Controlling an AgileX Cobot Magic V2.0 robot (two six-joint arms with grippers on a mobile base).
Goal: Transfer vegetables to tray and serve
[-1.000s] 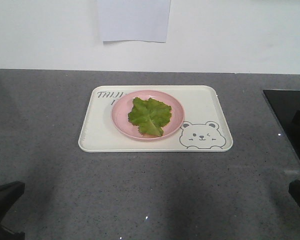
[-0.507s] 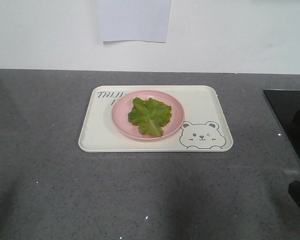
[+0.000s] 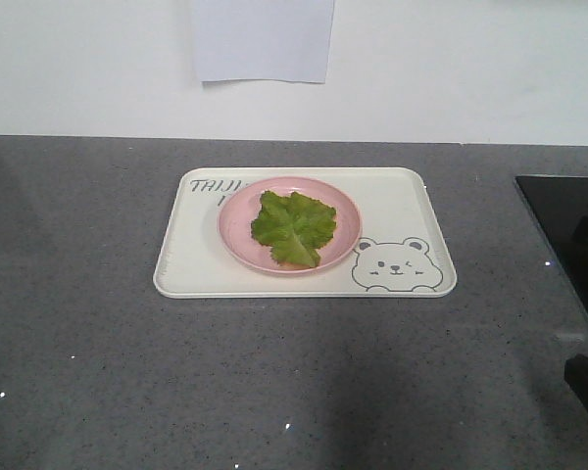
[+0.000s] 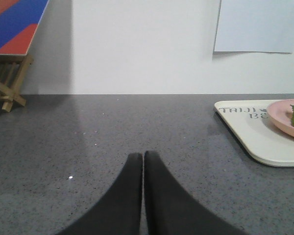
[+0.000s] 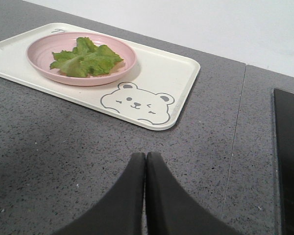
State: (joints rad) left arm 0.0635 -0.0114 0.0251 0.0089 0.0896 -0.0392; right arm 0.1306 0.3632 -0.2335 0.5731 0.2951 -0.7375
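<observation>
A crinkly green lettuce leaf, the vegetables (image 3: 294,227) (image 5: 85,57), lies on a round pink plate (image 3: 237,227) (image 5: 44,48). The plate stands on the cream tray (image 3: 412,211) (image 5: 169,73) with the bear face, in the middle of the grey counter. My left gripper (image 4: 143,155) is shut and empty, low over bare counter left of the tray (image 4: 264,142). My right gripper (image 5: 146,155) is shut and empty, over the counter in front of the tray's bear corner. In the front view only a dark part of the right arm shows at the lower right edge.
A black glossy cooktop (image 3: 568,225) (image 5: 289,161) lies right of the tray. A white sheet of paper (image 3: 263,39) hangs on the wall behind. A wooden stand with a red-and-blue board (image 4: 10,54) sits at the far left.
The left arm's dark tip at the lower left corner of the front view has drawn back out of sight. Tray, plate and leaf have not moved.
</observation>
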